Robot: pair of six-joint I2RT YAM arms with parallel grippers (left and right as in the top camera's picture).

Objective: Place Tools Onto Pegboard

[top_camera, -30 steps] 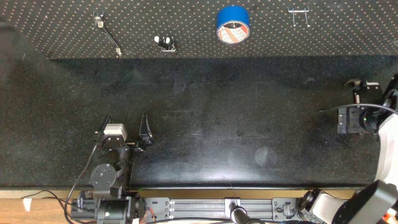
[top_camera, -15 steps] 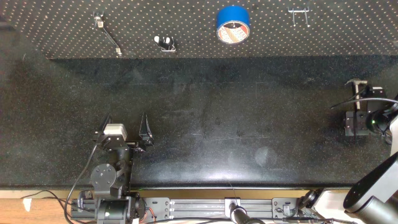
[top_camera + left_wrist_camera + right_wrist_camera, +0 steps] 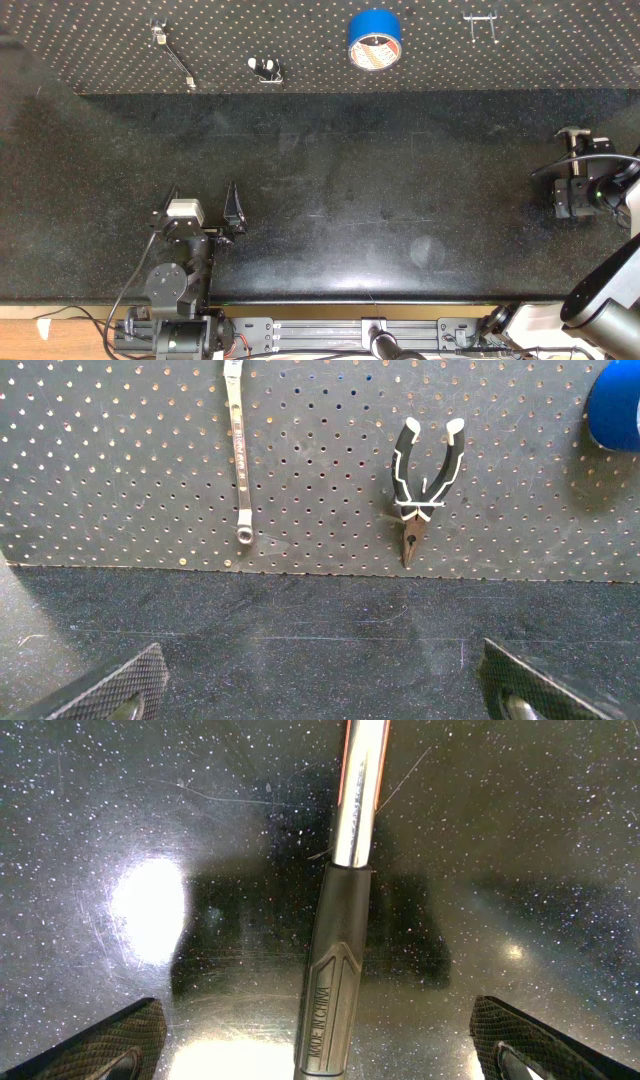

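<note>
A: Where is the hammer with the chrome shaft and dark rubber grip (image 3: pixel 340 920)?

B: It lies flat on the black speckled bench (image 3: pixel 350 180) at the far right end, well short of the dark perforated pegboard (image 3: pixel 100 460). Its head points toward the board.

A: And the right end effector (image 3: pixel 577 190)?

B: It is directly above the hammer's handle with its fingers spread wide, one on each side of the grip. Neither finger touches the grip, so it holds nothing.

A: The left end effector (image 3: pixel 320 695)?

B: It is raised near the bench's front edge on the left, facing the pegboard. It is also wide open and holds nothing.

A: What hangs on the board?

B: A slim silver wrench (image 3: pixel 238 450) is at the left, and black-and-white-handled pliers (image 3: pixel 425 480) hang beside it with the nose down. A roll of blue tape (image 3: pixel 375 40) is further right. Beyond that is a bare metal double hook (image 3: pixel 482 22).
</note>
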